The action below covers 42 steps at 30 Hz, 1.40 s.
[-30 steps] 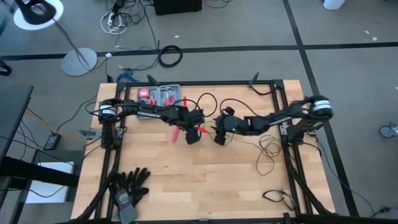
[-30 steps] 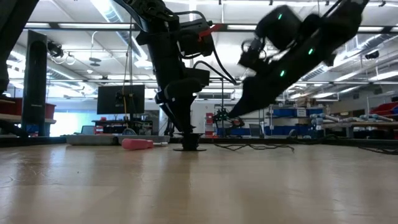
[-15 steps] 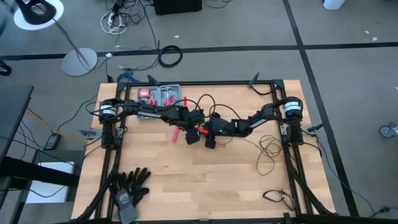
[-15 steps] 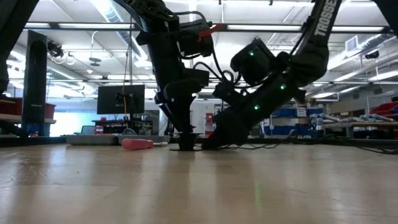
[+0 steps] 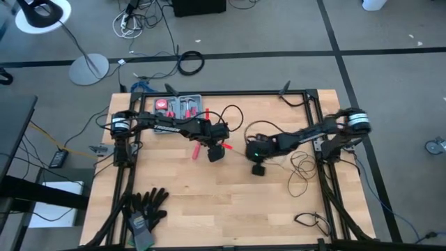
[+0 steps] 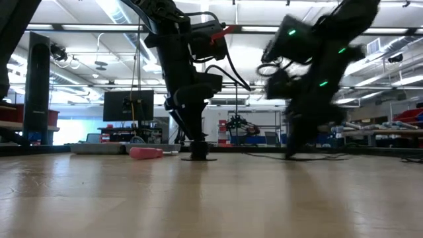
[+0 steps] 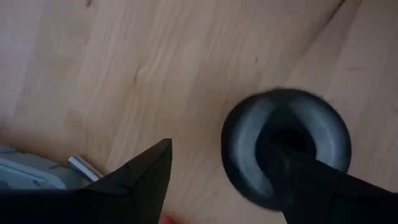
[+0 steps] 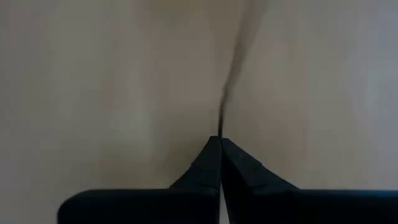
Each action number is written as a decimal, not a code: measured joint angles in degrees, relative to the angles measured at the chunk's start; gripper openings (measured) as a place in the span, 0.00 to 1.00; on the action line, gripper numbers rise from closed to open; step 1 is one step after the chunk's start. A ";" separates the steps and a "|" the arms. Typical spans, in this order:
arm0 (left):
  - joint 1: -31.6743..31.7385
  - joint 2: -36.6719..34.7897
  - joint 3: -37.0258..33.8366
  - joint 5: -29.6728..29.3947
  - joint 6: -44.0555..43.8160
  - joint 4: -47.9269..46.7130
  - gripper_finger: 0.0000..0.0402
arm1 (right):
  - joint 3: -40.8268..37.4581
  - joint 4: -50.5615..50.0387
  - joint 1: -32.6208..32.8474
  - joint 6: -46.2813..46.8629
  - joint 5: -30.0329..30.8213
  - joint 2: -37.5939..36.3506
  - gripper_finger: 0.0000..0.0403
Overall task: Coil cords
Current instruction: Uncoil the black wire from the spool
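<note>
Your right gripper's fingers are pressed tip to tip and pinch the thin black wire of the cords, which runs straight out from the tips over the bench. From above, that wire arcs from the right gripper back toward the middle of the bench, and more of the cords lie in loose loops near the right arm's base, well apart from the pinch. The round black puck sits flat on the wood under your left gripper, whose fingers stand wide apart, one on the bare wood beside the puck and the other over its far side; you cannot tell whether they touch it. In the level view the left gripper points straight down over the puck at mid-bench, with the right gripper low to the wood beside it. A pink-handled tool lies just beside the left gripper, a tray of tools sits at the far edge, and a pair of black gloves rests at the near left corner.
</note>
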 joint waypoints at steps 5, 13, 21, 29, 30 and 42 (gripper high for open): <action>0.00 0.00 0.00 -0.09 0.05 -0.03 0.64 | 0.15 -21.35 5.39 10.57 -0.28 -11.81 0.00; 0.00 0.00 0.00 -0.52 -0.17 0.39 0.64 | 0.13 -45.06 12.67 37.87 11.29 -23.40 0.00; 0.00 0.00 0.00 -0.55 -0.30 0.50 0.64 | 0.13 -24.12 9.15 25.82 28.48 -23.70 0.05; 0.00 0.00 0.00 -0.55 -0.32 0.88 0.64 | -2.62 13.16 -1.07 1.86 13.98 -13.64 0.21; 0.00 0.00 0.00 -0.55 -0.30 0.85 0.64 | -2.62 16.00 -2.25 0.27 12.05 -11.60 0.23; 0.02 0.00 0.00 -0.55 -0.04 0.32 0.64 | -2.61 50.22 -8.39 -10.41 4.93 15.38 0.46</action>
